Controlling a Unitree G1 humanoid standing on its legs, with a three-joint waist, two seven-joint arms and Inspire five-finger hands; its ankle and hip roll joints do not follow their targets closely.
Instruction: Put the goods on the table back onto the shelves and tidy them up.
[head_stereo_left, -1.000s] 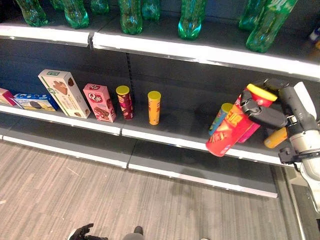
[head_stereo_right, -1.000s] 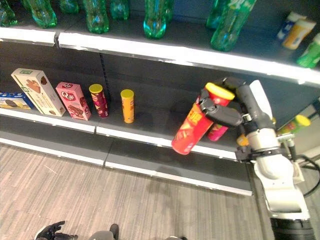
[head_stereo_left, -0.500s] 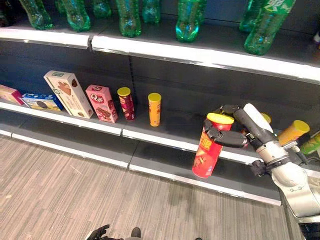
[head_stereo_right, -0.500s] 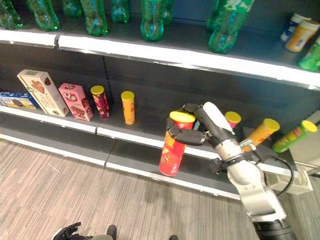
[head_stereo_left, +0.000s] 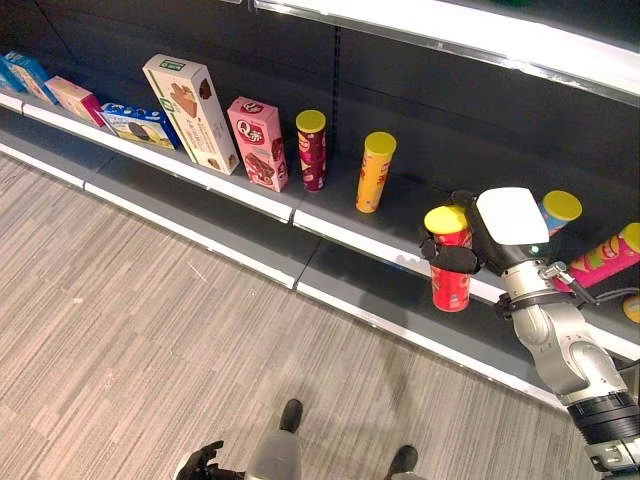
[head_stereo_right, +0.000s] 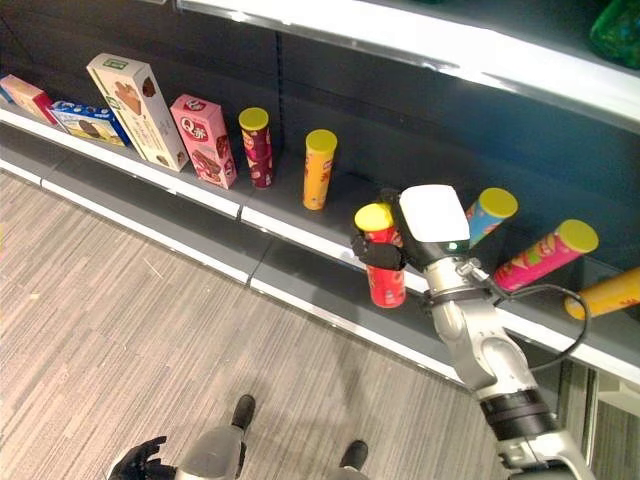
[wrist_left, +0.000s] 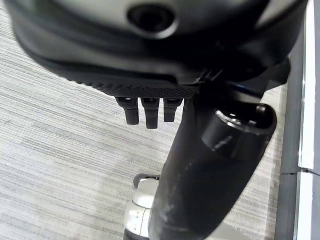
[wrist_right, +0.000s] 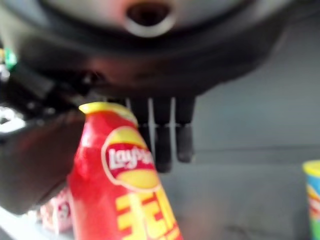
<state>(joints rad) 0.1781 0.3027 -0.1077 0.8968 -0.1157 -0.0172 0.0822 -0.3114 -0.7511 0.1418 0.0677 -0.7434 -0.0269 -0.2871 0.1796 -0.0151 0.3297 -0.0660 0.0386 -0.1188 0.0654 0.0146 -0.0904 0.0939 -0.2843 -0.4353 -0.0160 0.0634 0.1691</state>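
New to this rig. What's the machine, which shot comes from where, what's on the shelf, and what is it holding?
It is a two-legged humanoid robot with silver-grey arms and dark fingered hands. The two wide shots come from a stereo camera on its head, looking down at a store shelf and the floor. The two close shots come from cameras on its wrists, looking along each hand.

The right hand is curled round a red chip can with a yellow lid, held upright at the shelf's front edge. The left hand hangs low over the floor with its fingers relaxed, holding nothing.

On the shelf stand snack boxes, a dark red can and an orange can. Past the right hand, more cans stand upright.
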